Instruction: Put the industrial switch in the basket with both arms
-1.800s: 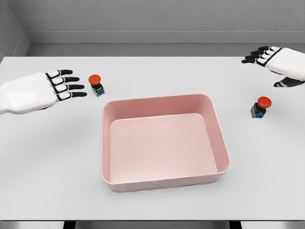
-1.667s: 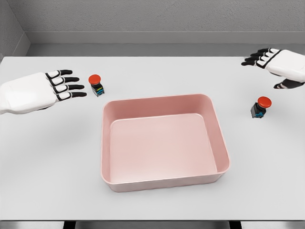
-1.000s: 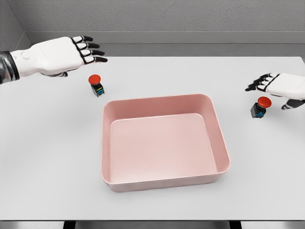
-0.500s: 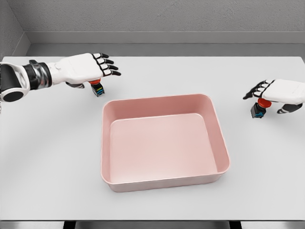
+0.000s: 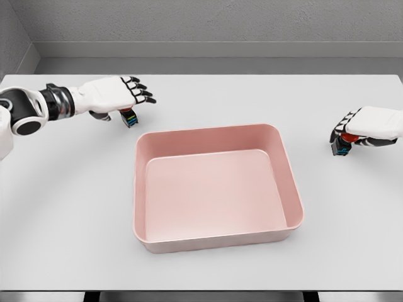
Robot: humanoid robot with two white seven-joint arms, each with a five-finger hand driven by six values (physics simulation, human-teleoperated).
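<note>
**Head view: both hands over their switches**

Left hand covers the left switch, fingers still extended, not clamped. Right hand curls round the right switch, seemingly gripping. Basket waits between them on the desk.

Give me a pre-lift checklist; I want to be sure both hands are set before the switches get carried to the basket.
1. Left hand over the left switch: ok, it covers the red cap.
2. Left grasp closed: cannot tell, fingers look extended past the switch.
3. Right hand on the right switch: ok, fingers curl around its cap.
4. Switches off the table: not ok, both seem to sit on it.
5. Basket open and between the hands: ok, nothing inside.
</note>
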